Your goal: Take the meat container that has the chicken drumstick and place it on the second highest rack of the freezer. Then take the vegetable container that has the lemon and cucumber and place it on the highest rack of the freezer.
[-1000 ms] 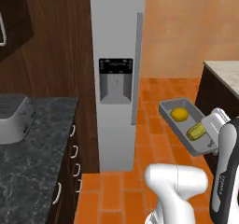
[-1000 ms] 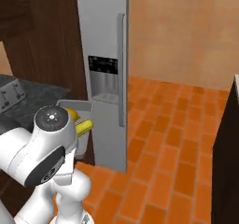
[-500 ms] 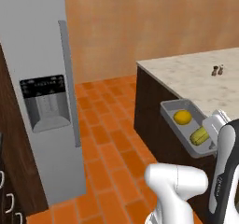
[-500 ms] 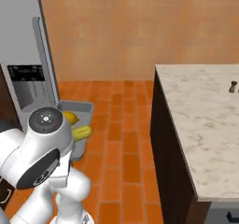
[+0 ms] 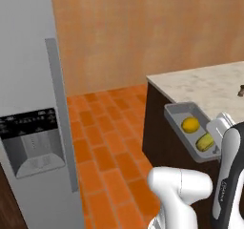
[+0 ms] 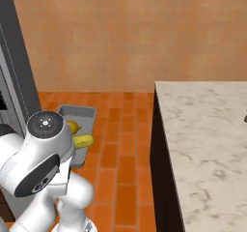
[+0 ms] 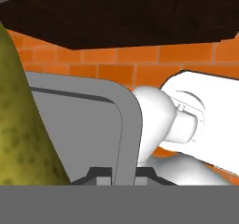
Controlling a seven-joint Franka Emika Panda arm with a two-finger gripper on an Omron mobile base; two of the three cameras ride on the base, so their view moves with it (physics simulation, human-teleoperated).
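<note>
Vegetable container (image 5: 189, 133) with lemon (image 5: 190, 124) and cucumber (image 5: 205, 141) stayed clamped in the closed fingers (image 7: 103, 175) while the base swung away from the freezer (image 5: 31, 118), so racking wasn't close.

The grey vegetable container (image 5: 177, 112) sits level in mid-air (held at its near rim), with the round lemon (image 5: 190, 124) just beside the yellow-green cucumber (image 5: 205, 141) inside.

Vegetable container (image 5: 177, 113) held above the floor (image 5: 105, 142) beside the tabletop (image 5: 209, 82) on the right, lemon (image 5: 190, 124) and cucumber (image 5: 205, 141) inside, lemon farther, freezer (image 5: 28, 104) at left.
</note>
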